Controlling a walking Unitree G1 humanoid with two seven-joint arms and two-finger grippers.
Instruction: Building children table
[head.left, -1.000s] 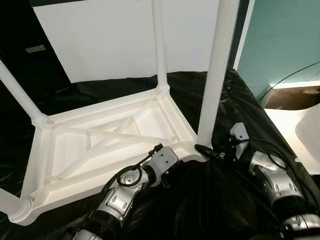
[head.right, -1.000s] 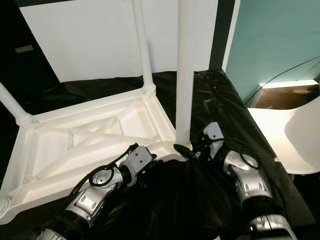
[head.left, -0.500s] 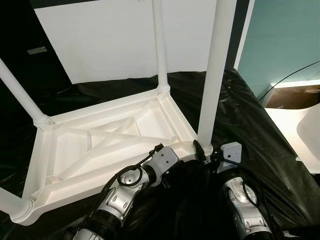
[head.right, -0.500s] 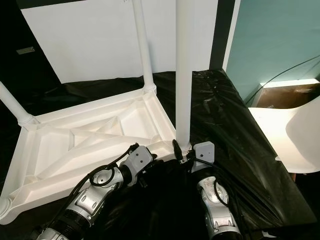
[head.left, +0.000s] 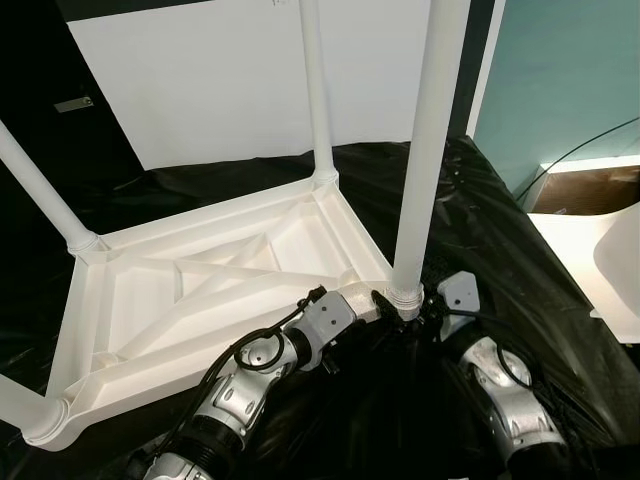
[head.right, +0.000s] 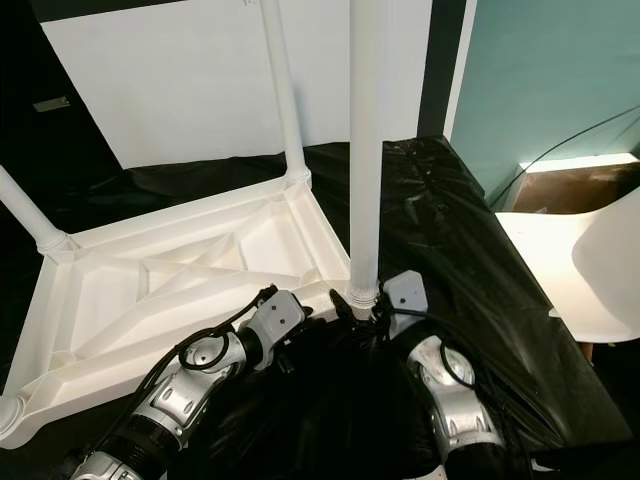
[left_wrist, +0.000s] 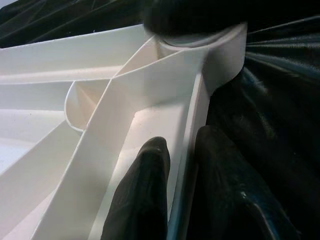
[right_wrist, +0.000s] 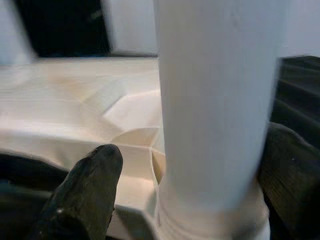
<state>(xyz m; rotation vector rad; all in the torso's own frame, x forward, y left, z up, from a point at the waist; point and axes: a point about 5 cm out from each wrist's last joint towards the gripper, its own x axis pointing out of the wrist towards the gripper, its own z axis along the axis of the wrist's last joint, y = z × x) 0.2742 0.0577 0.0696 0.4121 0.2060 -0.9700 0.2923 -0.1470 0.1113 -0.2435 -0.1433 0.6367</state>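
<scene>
Silver and jointed, both arms reach forward over crumpled black plastic sheeting (head.left: 480, 230) that covers the surface below. The left gripper (left_wrist: 182, 165) is closed on the rim of the upturned white table top (head.left: 215, 300), near its closest corner: one black finger (left_wrist: 145, 195) lies inside the moulded channel, the other outside against the sheeting, the thin wall pinched between them. The right gripper (right_wrist: 190, 165) sits at the base of the nearest white leg (head.left: 425, 150), jaws spread to either side of it (whether the fingers press the leg, I cannot tell). That leg stands upright in the corner socket, a ribbed collar at its foot.

Farther on, the table top lies underside up, its shallow ribbed recesses holding nothing but crossing braces. Three more legs rise from the other corners, the far one (head.left: 315, 90) against a white panel (head.left: 230, 80). Off to the right, in front of a teal wall (head.left: 570, 70), part of a white chair (head.right: 600, 270) shows.
</scene>
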